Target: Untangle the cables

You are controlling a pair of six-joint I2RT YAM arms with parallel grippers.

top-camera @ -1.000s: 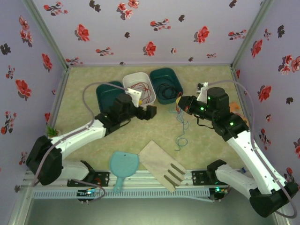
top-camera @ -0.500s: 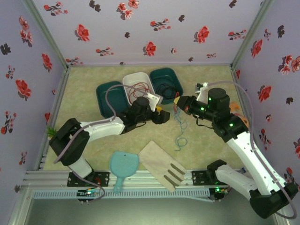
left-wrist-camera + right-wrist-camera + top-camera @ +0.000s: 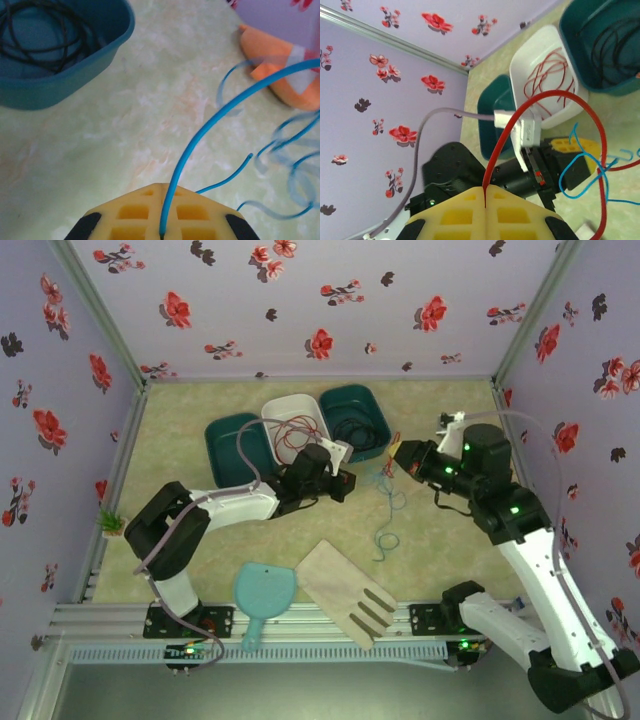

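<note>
- While clamped at one end between the shut yellow pads of the left gripper (image 3: 162, 216), thin teal-blue cable (image 3: 210, 125), arcing away, then lying in loose curls on the table (image 3: 125, 125).
- Thin red cable (image 3: 555, 93), end pinched in the closed right gripper (image 3: 485, 197), bending in a tall arch and crossing the blue one.
- Black cable (image 3: 55, 50), coiled inside the teal bin (image 3: 60, 80), apart from both grippers.

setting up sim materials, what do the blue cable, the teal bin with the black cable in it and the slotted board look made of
Blue cable: likely plastic-sheathed wire, smooth, slightly glossy, holding springy curves. Teal bin: probably moulded plastic, soft sheen, rounded rim. Slotted board: looks like pale bare wood, matte with faint grain, though the overhead view is coarse.
</note>
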